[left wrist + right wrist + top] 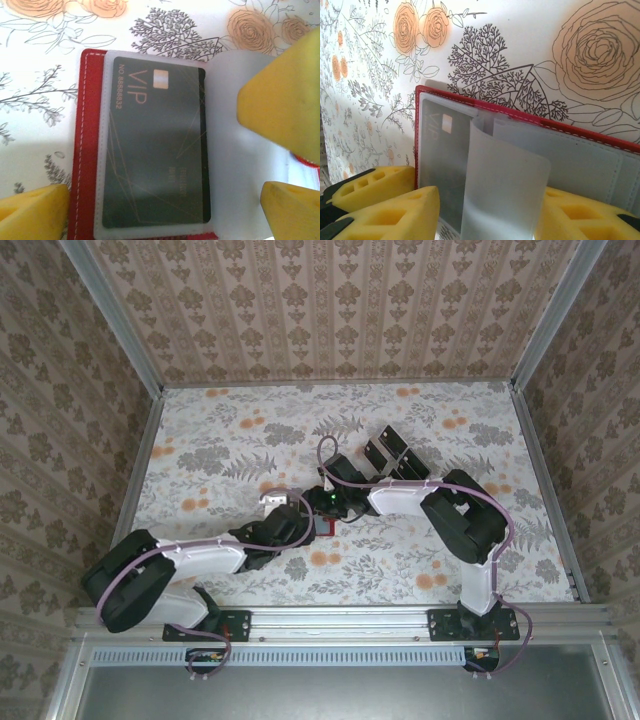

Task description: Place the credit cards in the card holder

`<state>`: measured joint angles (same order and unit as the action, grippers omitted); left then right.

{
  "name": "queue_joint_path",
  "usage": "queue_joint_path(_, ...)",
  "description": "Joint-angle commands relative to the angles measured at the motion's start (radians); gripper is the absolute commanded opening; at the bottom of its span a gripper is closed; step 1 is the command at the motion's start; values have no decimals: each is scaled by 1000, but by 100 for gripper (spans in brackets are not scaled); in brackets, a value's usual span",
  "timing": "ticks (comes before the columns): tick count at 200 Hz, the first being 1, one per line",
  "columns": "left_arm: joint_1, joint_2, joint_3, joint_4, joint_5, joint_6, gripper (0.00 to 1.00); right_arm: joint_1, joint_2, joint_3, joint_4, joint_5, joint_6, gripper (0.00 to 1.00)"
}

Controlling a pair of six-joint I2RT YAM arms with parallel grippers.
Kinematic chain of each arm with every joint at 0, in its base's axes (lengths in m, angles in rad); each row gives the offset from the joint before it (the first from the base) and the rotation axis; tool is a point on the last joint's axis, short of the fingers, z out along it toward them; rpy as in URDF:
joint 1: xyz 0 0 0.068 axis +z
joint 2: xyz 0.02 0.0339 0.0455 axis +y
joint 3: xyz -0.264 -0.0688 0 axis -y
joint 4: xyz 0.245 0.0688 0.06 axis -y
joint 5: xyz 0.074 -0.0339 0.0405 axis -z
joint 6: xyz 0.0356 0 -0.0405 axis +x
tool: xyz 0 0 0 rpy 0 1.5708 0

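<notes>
Card holder (86,150): red with white stitching; lies open mid-table on the floral table (230,440), under both grippers; clear sleeves inside
Card in sleeve (155,150): 1 black card, gold "VIP" lettering; flat inside a clear sleeve
Loose cards (392,452): black; clustered beyond the right arm, apart from the holder
Left gripper (160,220): spread wide above the holder
Right gripper (487,212): fingers apart; 1 sleeve leaf (505,180) stands curled between them, unpinched

The credit card (155,150) reads "VIP", "NO 8888832".
</notes>
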<state>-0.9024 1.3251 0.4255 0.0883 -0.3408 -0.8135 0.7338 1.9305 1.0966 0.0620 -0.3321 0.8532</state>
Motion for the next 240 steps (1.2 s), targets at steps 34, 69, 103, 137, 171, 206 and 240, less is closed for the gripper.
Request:
queue_joint_path(34, 10, -247, -24, -203, -67, -5, 100, 1, -13, -4, 35, -38, 39, 52)
queue_joint_path(69, 47, -386, -28, -310, -100, -14, 100, 18, -46, 22, 2, -36, 36, 52)
queue_joint_path(103, 87, -453, -29, -372, -96, -19, 100, 51, -28, 98, -58, -24, 22, 52)
queue_joint_path(137, 105, -467, -36, -383, -83, -30, 100, 82, 42, 193, -115, -15, 7, 52)
queue_joint_path(171, 115, -465, -42, -365, -69, -34, 100, 93, 120, 252, -155, 5, -1, 52)
queue_joint_path(206, 130, -460, -47, -366, -52, -38, 100, 95, 160, 264, -169, 20, -1, 52)
queue_joint_path(240, 143, -458, -58, -356, -36, -37, 100, 96, 177, 287, -177, 5, -9, 52)
